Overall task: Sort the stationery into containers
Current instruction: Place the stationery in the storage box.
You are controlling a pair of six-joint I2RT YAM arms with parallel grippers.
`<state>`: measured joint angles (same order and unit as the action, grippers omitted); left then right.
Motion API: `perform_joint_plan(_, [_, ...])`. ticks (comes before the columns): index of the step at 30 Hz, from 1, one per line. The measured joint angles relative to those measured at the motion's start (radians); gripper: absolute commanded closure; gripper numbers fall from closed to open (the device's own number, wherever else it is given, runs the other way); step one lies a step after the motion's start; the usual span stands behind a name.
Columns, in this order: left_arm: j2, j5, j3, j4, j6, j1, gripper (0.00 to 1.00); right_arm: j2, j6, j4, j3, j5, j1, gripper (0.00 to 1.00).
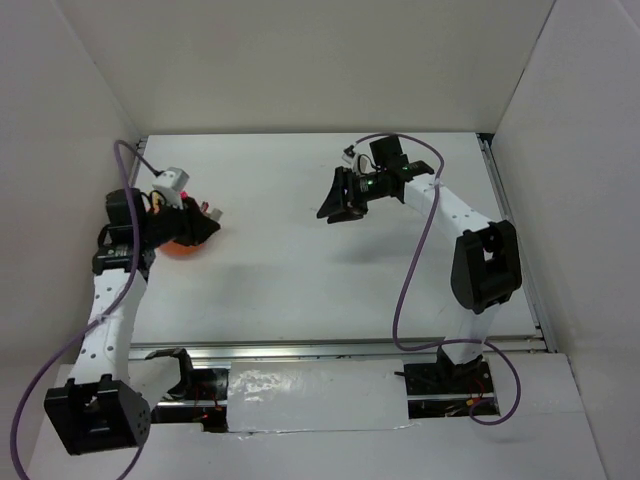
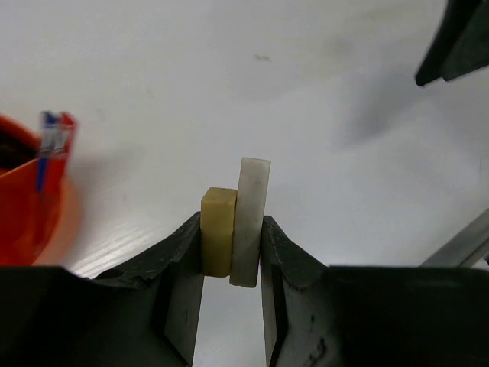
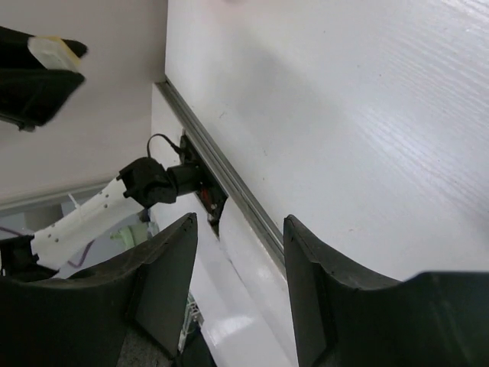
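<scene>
My left gripper (image 2: 233,233) is shut on two small blocks held side by side: a tiny beige block (image 2: 217,241) and a taller white block (image 2: 250,222). It hangs above the white table, just right of the translucent orange cup (image 2: 27,210). A thin blue pen and a red pen (image 2: 53,134) stand in the cup. In the top view the left gripper (image 1: 205,227) hovers over the cup (image 1: 185,248), and a pink tip (image 1: 212,211) sticks out there. My right gripper (image 3: 241,229) is open and empty, raised over the table's middle (image 1: 337,208).
White walls enclose the table on the left, back and right. A metal rail (image 1: 340,347) runs along the near edge, with cables and arm bases in front of it. My right gripper shows in the left wrist view's top right corner (image 2: 458,38).
</scene>
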<state>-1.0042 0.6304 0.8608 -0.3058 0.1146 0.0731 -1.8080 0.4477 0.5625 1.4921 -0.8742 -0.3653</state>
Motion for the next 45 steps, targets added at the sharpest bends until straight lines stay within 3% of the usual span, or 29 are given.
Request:
perform_joint_plan(9, [-0.015,0.182,0.182,-0.320,-0.285,0.565,1.00,0.020,-0.003,0.000,-0.013,0.002,0.009,0.44])
perform_joint_plan(13, [-0.137,0.257,0.239,-0.388,-0.409,0.687,0.97,0.020,-0.004,0.000,-0.013,0.002,0.009,0.44])
perform_joint_plan(19, [-0.303,0.275,0.270,-0.439,-0.554,0.724,0.97,0.020,-0.008,0.000,-0.013,0.002,0.009,0.44])
perform_joint_plan(24, [-0.325,0.337,0.224,-0.398,-0.608,0.725,0.96,0.020,-0.008,0.000,-0.013,-0.002,0.010,0.45])
perform_joint_plan(31, [-0.280,0.408,0.043,-0.183,-0.550,0.699,0.94,0.020,-0.009,0.000,-0.013,-0.006,0.010,0.45])
perform_joint_plan(45, [-0.309,0.441,-0.054,0.260,-0.328,0.662,0.92,0.020,-0.011,0.000,-0.013,-0.013,0.010,0.45])
